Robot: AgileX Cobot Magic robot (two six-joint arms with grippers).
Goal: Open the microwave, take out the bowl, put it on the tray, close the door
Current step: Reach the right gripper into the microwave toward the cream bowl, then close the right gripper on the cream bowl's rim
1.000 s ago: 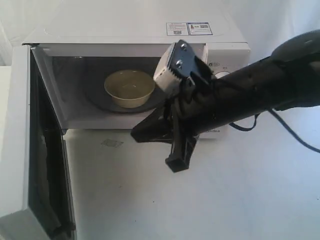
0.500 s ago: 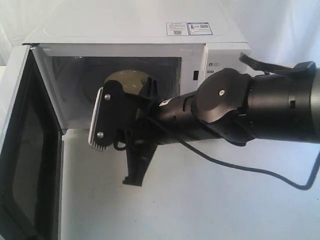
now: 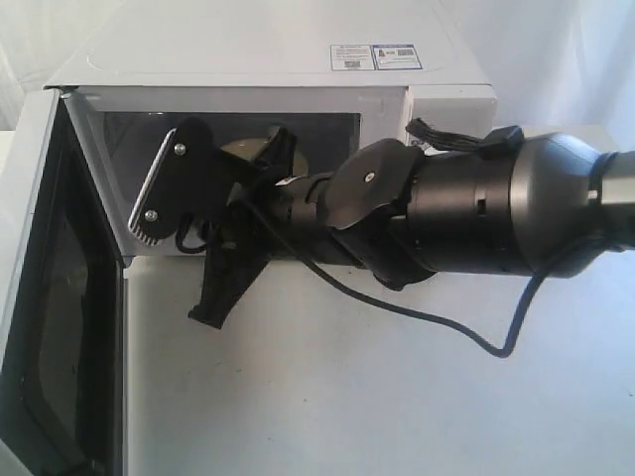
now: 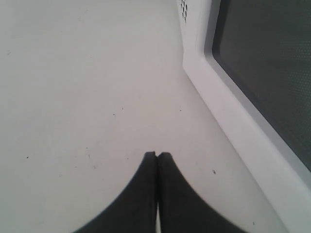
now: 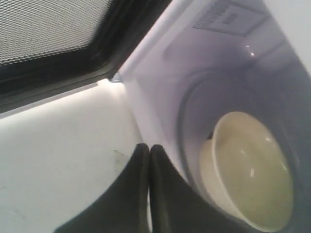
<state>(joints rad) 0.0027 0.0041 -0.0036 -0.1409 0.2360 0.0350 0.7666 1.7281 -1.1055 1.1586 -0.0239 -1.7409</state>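
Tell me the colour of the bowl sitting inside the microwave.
Pale cream-yellow and glossy, with no pattern. The bowl shows best in the right wrist view.

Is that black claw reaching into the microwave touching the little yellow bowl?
Apart. In the right wrist view the right gripper, fingers together, is at the cavity's front edge, and bare microwave floor shows between its tips and the bowl.

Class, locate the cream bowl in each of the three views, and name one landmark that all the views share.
Exterior view: bowl inside the microwave cavity, mostly hidden behind the right arm.
Left wrist view: not in it.
Right wrist view: bowl inside the cavity, plainly seen.
Shared landmark: the open door, with its dark window.
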